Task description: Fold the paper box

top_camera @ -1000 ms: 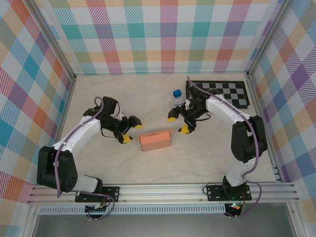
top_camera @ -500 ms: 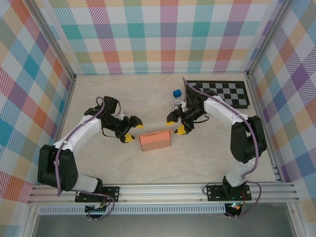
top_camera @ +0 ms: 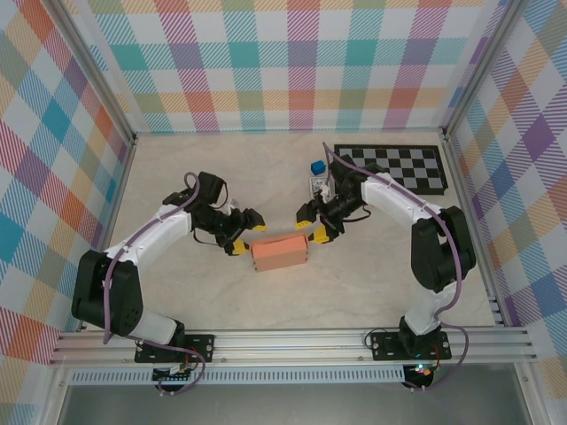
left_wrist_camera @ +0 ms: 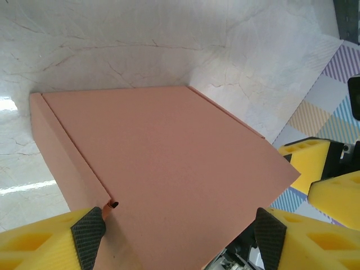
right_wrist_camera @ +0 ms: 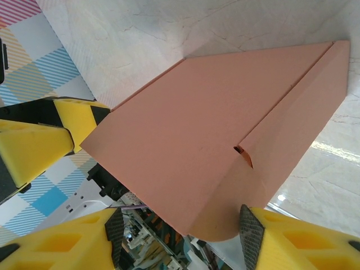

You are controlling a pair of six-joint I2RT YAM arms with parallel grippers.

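The paper box (top_camera: 279,252) is a not fully closed salmon-orange rectangular box lying flat on the marble table, long side left to right. My left gripper (top_camera: 246,236) stands at its left end and my right gripper (top_camera: 311,230) at its right end. In the left wrist view the box (left_wrist_camera: 169,157) reaches between the left gripper (left_wrist_camera: 179,239) pads; the right pad stands clear of it, so the jaws are open. In the right wrist view the box (right_wrist_camera: 197,146) lies between the right gripper (right_wrist_camera: 180,236) pads; its rounded flap is near one pad (right_wrist_camera: 250,233), with a gap at the other.
A tiny blue cube (top_camera: 317,166) and a small card pack (top_camera: 319,184) sit just behind the right gripper. A black-and-white chequered mat (top_camera: 399,168) lies at the back right. Plaid walls enclose three sides; a metal rail (top_camera: 292,341) runs along the front.
Both grippers have moved inward to the ends of the box. The right jaws have narrowed noticeably, the left jaws slightly. The box has not moved.
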